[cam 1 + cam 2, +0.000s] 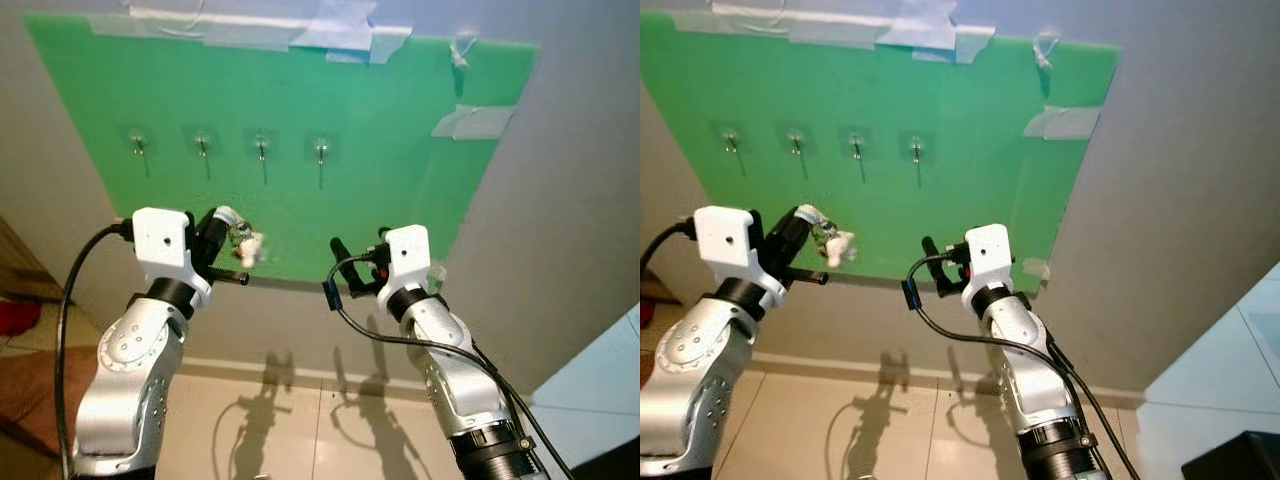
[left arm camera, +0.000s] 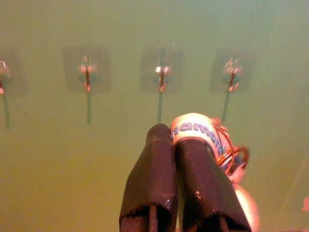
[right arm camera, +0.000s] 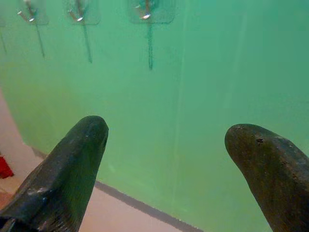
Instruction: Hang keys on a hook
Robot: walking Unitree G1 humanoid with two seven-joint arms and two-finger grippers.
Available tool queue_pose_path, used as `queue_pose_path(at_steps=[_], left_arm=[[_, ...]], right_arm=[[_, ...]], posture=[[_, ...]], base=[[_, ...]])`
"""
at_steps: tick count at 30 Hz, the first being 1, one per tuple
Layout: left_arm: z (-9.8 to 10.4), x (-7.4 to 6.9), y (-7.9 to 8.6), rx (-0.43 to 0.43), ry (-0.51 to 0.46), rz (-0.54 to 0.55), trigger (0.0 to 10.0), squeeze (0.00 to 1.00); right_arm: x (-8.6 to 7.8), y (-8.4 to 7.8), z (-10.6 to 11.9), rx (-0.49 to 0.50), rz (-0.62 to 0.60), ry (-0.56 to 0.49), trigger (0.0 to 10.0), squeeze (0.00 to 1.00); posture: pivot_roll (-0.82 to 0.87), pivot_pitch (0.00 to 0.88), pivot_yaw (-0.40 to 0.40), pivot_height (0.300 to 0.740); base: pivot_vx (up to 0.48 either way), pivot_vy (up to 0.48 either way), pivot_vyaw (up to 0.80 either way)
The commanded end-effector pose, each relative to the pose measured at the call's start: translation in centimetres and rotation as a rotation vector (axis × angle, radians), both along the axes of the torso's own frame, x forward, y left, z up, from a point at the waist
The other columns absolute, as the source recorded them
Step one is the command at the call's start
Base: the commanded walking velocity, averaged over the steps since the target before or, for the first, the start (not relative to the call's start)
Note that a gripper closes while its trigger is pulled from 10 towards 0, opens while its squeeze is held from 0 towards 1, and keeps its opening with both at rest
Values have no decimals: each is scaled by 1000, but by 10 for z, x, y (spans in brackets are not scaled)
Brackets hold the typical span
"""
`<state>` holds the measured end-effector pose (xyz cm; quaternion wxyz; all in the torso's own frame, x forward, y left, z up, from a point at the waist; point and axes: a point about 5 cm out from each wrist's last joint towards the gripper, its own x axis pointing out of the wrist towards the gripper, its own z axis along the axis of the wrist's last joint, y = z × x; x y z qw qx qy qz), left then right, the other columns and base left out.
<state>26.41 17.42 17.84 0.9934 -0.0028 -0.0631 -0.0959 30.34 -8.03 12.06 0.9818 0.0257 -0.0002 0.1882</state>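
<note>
Green board, left claw pinching keys

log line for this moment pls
left hand: shut on keys, below hooks | right hand: open, idle | green board: four hooks bare | keys not hung

The green board looked like smooth, matt plastic sheet, fixed along its top edge with strips of pale, wrinkled tape. Four small hooks of shiny metal sat on clear, glossy adhesive pads. The left gripper had smooth black fingers with a dull sheen, and the keys showed a glossy white tag and bright wire rings. The arms were brushed silver metal with white plastic housings. The floor tiles were polished.
</note>
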Motion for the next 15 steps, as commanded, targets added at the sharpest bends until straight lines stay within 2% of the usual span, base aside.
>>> queue_pose_path(at_steps=[1,2,3,5,8,11,15], left_arm=[[9,-9,6,31,-12,31,0,0],[10,-20,9,45,6,40,0,0],[10,-20,9,45,6,40,0,0],[6,-32,12,58,39,46,0,0],[3,-39,14,69,59,45,0,0],[10,-41,15,55,36,60,0,0],[20,-41,11,53,5,61,0,0]], right_arm=[[1,-12,10,38,-51,-31,10000,0],[-7,-21,10,31,-60,-21,10000,0],[-7,-21,10,31,-60,-21,10000,0],[-18,-29,7,17,-59,-8,10000,0],[-24,-36,3,15,-63,12,10000,0],[-33,-40,5,9,-65,13,10000,0],[-36,-39,13,7,-57,-9,10000,0]], posture=[[52,0,13,740],[57,0,10,740],[57,0,10,740],[64,0,6,740],[67,0,2,740],[67,0,-2,740],[63,0,-4,740]], base=[[0,0,0],[0,0,0],[0,0,0],[0,0,0],[0,0,0],[0,0,0],[0,0,0]])
